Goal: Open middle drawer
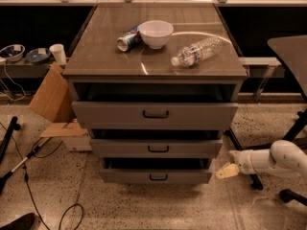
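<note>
My gripper (225, 170) hangs low right of the cabinet (96, 56), clear of the middle drawer (156, 148), which juts slightly forward; its jaws are wide open.

The gripper (223, 171) sits right of the middle drawer (120, 148), just beside the lowest drawer (124, 177).
</note>
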Robot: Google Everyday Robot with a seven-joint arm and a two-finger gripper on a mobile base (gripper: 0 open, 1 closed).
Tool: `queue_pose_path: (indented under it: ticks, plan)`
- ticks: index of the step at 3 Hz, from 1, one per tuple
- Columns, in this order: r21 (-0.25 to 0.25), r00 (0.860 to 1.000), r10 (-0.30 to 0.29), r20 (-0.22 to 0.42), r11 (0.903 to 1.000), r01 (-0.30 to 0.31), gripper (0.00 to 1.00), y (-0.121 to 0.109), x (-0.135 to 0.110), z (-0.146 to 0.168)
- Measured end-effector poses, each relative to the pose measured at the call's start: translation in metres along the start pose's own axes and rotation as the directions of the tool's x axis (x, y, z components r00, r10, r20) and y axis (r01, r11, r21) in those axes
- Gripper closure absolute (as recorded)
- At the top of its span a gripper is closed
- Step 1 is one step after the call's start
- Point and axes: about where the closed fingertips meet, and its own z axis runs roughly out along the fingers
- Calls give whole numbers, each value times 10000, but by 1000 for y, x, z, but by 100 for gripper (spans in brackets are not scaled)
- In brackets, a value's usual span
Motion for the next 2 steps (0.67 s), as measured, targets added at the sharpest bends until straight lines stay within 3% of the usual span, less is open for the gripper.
queue_pose_path:
  ticks: [2]
  plan:
    - [-1,9996,-137,249,9999,137,0,7,-15,-1]
